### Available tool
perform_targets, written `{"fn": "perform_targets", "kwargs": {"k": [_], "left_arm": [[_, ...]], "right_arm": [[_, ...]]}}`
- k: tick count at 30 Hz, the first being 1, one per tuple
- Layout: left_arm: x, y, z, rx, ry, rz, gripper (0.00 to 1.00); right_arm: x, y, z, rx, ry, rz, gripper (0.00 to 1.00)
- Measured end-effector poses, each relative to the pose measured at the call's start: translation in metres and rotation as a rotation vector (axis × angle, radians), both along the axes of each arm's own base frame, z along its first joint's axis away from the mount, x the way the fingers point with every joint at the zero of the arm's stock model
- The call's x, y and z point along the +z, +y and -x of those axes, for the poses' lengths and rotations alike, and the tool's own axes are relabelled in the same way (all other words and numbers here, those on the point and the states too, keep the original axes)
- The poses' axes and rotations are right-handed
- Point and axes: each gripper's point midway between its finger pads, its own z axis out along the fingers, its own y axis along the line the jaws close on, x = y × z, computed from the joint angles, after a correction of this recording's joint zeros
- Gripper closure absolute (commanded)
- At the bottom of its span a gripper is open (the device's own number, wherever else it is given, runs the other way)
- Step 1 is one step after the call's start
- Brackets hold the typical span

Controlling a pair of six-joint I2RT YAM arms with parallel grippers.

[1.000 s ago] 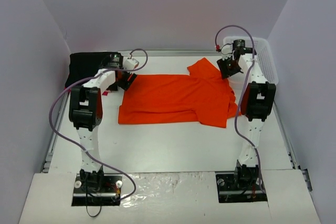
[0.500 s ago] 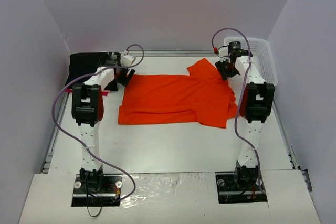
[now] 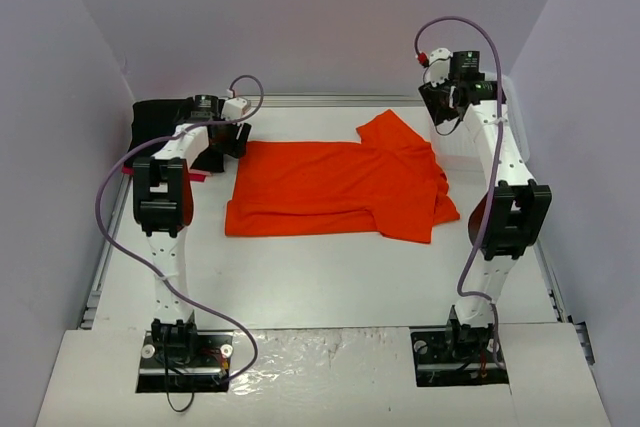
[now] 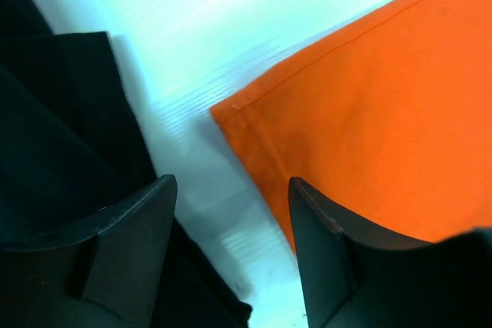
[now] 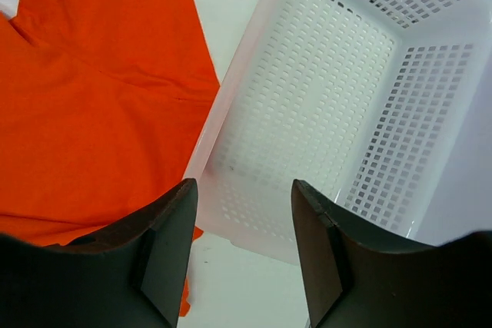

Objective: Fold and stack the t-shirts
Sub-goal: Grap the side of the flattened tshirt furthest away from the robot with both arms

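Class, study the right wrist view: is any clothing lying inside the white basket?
No, the white basket shows only its bare perforated floor and walls, while the orange t-shirt lies outside it.

Fixed above and behind the arm bases, the overhead camera looks down and forward over the whole desk. The left wrist camera sits very close, peering past the left end effector at a corner of the orange t-shirt beside the black garment. The right wrist camera, higher, faces down past the right end effector onto the white basket. All three share the t-shirt.
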Motion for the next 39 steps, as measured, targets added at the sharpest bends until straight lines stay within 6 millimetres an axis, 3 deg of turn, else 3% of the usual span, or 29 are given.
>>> {"fn": "perform_targets", "kwargs": {"k": [4, 12, 16, 19, 25, 34, 39], "left_arm": [[0.002, -0.009, -0.001, -0.028, 0.009, 0.044, 0.41], [-0.011, -0.017, -0.01, -0.056, 0.036, 0.075, 0.41], [-0.011, -0.018, -0.013, -0.059, 0.038, 0.08, 0.45], [-0.011, -0.02, -0.016, -0.068, 0.036, 0.091, 0.57], [-0.012, -0.026, -0.014, -0.091, 0.052, 0.119, 0.96], [-0.013, -0.027, -0.013, -0.106, 0.055, 0.118, 0.98], [-0.014, -0.027, -0.012, -0.11, 0.049, 0.115, 0.98]], "right_arm": [[-0.006, 0.008, -0.003, 0.014, 0.006, -0.016, 0.53], [-0.079, 0.048, -0.007, 0.096, 0.162, -0.015, 0.53], [-0.098, 0.066, -0.004, 0.133, 0.21, -0.012, 0.53], [-0.1, 0.071, -0.003, 0.145, 0.218, -0.013, 0.53], [-0.102, 0.076, -0.023, 0.148, 0.194, -0.029, 0.52], [-0.151, 0.088, -0.055, 0.131, 0.232, -0.093, 0.5], [-0.163, 0.093, -0.081, 0.093, 0.198, -0.147, 0.48]]}}
